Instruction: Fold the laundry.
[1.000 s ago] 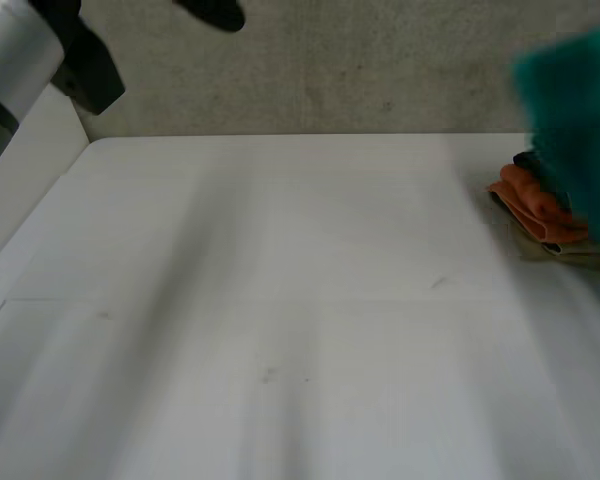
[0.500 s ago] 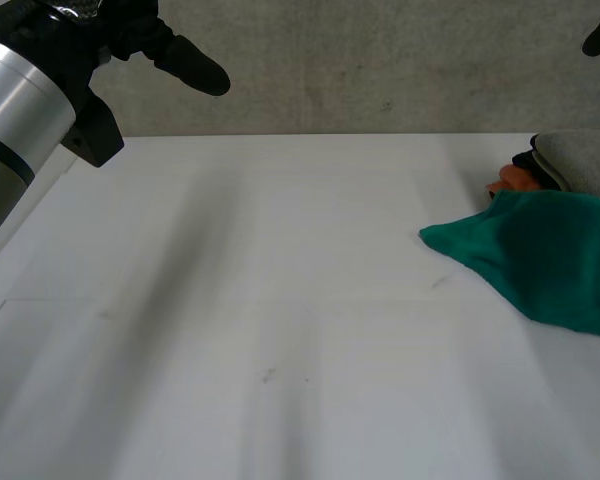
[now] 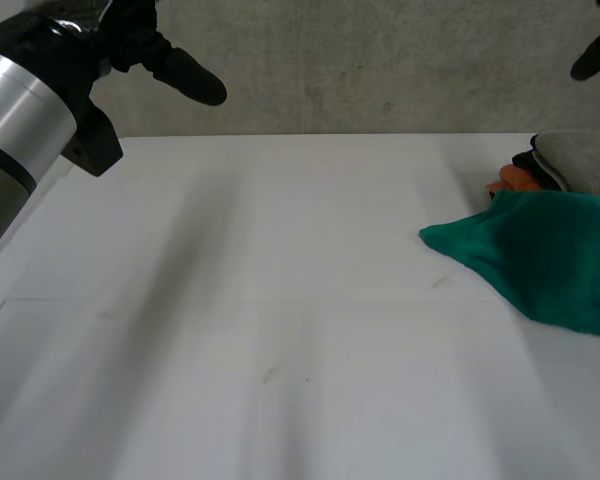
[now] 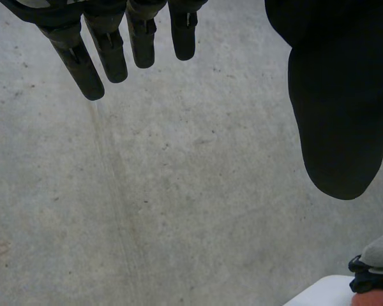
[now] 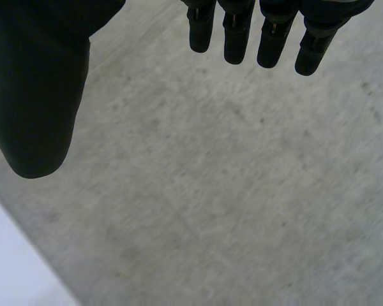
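A crumpled green cloth (image 3: 545, 260) lies on the white table (image 3: 280, 300) at its right side. My left hand (image 3: 175, 70) hangs high above the table's far left corner, well away from the cloth. In the left wrist view its fingers (image 4: 108, 48) are straight and its thumb (image 4: 338, 115) stands apart, holding nothing, over grey floor. My right hand (image 3: 595, 55) is raised at the far right, above and beyond the cloth. Its fingers (image 5: 268, 32) are straight and its thumb (image 5: 41, 95) is spread, empty.
A pile of folded laundry (image 3: 570, 165), grey on top with black and orange beneath, sits at the table's far right, just behind the green cloth. Its edge (image 4: 376, 268) appears in the left wrist view. A grey concrete floor shows behind the table.
The green cloth, a blur in the air at the right a second ago, has landed on the table in front of the pile. My left arm has come down a little at the far left.
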`<state>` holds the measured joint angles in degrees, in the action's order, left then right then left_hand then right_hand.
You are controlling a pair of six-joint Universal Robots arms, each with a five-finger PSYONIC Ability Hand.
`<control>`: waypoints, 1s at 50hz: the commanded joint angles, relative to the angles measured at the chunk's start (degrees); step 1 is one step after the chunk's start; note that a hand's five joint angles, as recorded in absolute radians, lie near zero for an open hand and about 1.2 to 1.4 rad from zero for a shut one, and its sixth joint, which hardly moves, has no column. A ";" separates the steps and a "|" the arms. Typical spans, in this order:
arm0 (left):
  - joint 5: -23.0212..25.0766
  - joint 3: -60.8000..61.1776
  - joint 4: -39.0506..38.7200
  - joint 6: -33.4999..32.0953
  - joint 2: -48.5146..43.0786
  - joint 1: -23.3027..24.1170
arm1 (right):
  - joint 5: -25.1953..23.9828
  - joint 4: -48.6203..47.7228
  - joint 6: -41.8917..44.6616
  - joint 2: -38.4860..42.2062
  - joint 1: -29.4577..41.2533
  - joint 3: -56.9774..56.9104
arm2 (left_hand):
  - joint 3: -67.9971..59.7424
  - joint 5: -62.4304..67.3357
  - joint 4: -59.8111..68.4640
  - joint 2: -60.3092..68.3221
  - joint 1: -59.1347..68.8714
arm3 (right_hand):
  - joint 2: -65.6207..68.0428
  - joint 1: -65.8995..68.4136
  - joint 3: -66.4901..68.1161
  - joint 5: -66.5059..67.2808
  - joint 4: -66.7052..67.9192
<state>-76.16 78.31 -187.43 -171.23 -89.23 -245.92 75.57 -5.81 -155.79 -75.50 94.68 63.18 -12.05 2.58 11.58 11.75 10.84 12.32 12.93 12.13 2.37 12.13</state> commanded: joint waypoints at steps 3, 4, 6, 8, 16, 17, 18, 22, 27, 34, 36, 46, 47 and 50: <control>0.23 4.92 -0.21 -0.07 0.11 0.09 | 0.36 26.80 2.85 0.26 -3.70 -0.25 | 2.05 -2.58 -1.58 -1.75 -0.84 | -2.32 -2.93 -2.13 -2.37 -2.13; 0.23 5.71 -0.30 -0.16 0.11 0.09 | 0.62 27.78 3.21 0.26 -5.72 0.36 | 2.05 -2.58 -1.58 -1.75 -0.84 | -2.32 -2.93 -2.13 -2.37 -2.13; 0.31 6.68 -0.39 -0.16 0.11 0.09 | 1.33 27.79 3.91 0.18 -11.15 2.98 | 2.05 -2.58 -1.58 -1.75 -0.84 | -2.32 -2.93 -2.13 -2.37 -2.13; 0.49 7.91 -0.74 -0.25 -0.06 0.09 | 1.24 27.00 4.09 0.17 -14.86 4.67 | 2.05 -2.58 -1.58 -1.75 -0.84 | -2.32 -2.93 -2.13 -2.37 -2.13; 0.49 11.78 -4.51 -0.25 -1.11 0.18 | -0.08 22.60 2.60 5.53 -27.35 10.38 | 2.05 -2.58 -1.58 -1.75 -0.84 | -2.32 -2.93 -2.13 -2.37 -2.13; 0.49 12.04 -4.87 -0.25 -1.29 0.18 | -0.16 21.64 1.72 7.19 -28.66 11.26 | 2.05 -2.58 -1.58 -1.75 -0.84 | -2.32 -2.93 -2.13 -2.37 -2.13; 0.40 12.39 -5.31 -0.25 -1.38 0.18 | -0.25 21.11 1.11 7.81 -29.37 11.70 | 2.05 -2.58 -1.58 -1.75 -0.84 | -2.32 -2.93 -2.13 -2.37 -2.13; 0.40 13.80 -6.63 -0.25 -2.17 0.18 | -0.95 18.48 -3.02 9.23 -33.33 13.37 | 2.05 -2.58 -1.58 -1.75 -0.84 | -2.32 -2.93 -2.13 -2.37 -2.13; 0.49 14.68 -7.24 -0.25 -2.61 0.35 | -3.76 18.21 -3.91 12.56 -34.65 14.17 | 2.05 -2.58 -1.58 -1.75 -0.84 | -2.32 -2.93 -2.13 -2.37 -2.13; 0.58 14.68 -7.33 -0.25 -3.14 0.35 | -3.94 17.77 -2.68 17.66 -34.57 14.34 | 2.05 -2.58 -1.58 -1.75 -0.84 | -2.32 -2.93 -2.13 -2.37 -2.13; 0.58 14.86 -7.42 -0.25 -3.14 0.27 | -3.86 17.59 -2.07 18.80 -34.57 14.34 | 2.05 -2.58 -1.58 -1.75 -0.84 | -2.32 -2.93 -2.13 -2.37 -2.13; 0.58 15.03 -7.51 -0.16 -3.05 0.27 | -3.94 13.29 0.13 22.85 -32.46 14.43 | 2.05 -2.58 -1.58 -1.75 -0.84 | 64.54 63.92 64.73 64.49 64.72; 0.58 14.95 -7.51 -0.16 -3.05 0.27 | -3.94 12.76 0.05 22.59 -32.46 14.69 | 2.05 -2.58 -1.58 -1.75 -0.84 | 67.65 67.04 67.84 67.60 67.84; 0.58 14.86 -7.51 -0.16 -2.88 0.18 | -4.12 9.43 0.31 21.89 -32.19 16.53 | 2.05 -2.58 -1.58 -1.75 -0.84 | 67.68 67.07 67.87 67.63 67.87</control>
<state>-75.58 93.29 -194.87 -171.39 -92.36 -245.66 71.71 8.32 -155.73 -52.82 61.85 77.62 -12.05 2.58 11.58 11.75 10.84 56.14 56.80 54.84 44.92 54.81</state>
